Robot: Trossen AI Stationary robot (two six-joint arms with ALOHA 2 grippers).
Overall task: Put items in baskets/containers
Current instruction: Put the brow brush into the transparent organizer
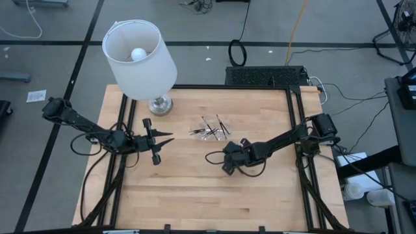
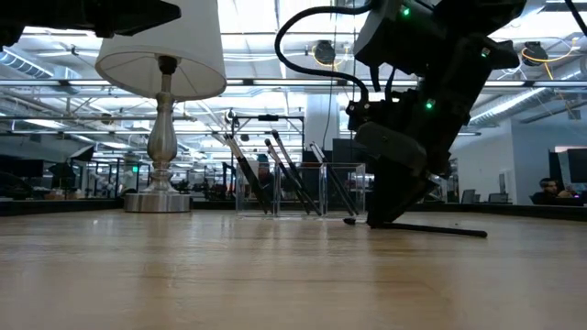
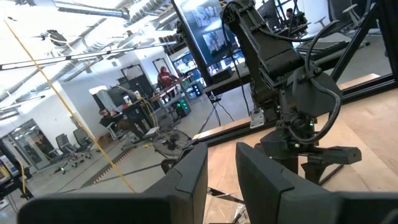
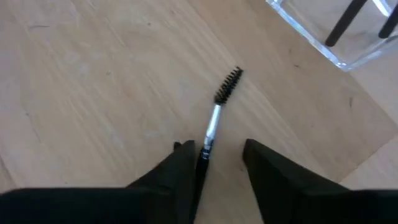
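A thin brush [image 4: 214, 115] with a black bristle head, silver collar and black handle lies flat on the wooden table [image 1: 195, 195]. It is hidden in the high view but also shows in the low view as the brush [image 2: 431, 229]. My right gripper [image 4: 217, 155] is low over it, open, a finger on either side of the handle. The clear tray [image 1: 209, 130] stands just beyond, with several dark sticks leaning in it [image 2: 284, 179]. My left gripper [image 1: 169, 138] hovers open left of the tray, holding nothing. My right gripper's fingers slant down from the table's right side and lie along the brush's black handle [image 4: 202, 158]. One finger [image 4: 181, 165] stands right against the handle; whether it touches, I cannot tell. The other finger [image 4: 264, 165] is apart from it. The brush lies flat on the table.
A lamp with a white shade [image 1: 140, 52] stands on its silver base [image 1: 159, 104] at the table's far left. Black frame rails [image 1: 296, 123] run along the table's sides. A corner of the clear tray [image 4: 323, 37] is close beyond the brush.
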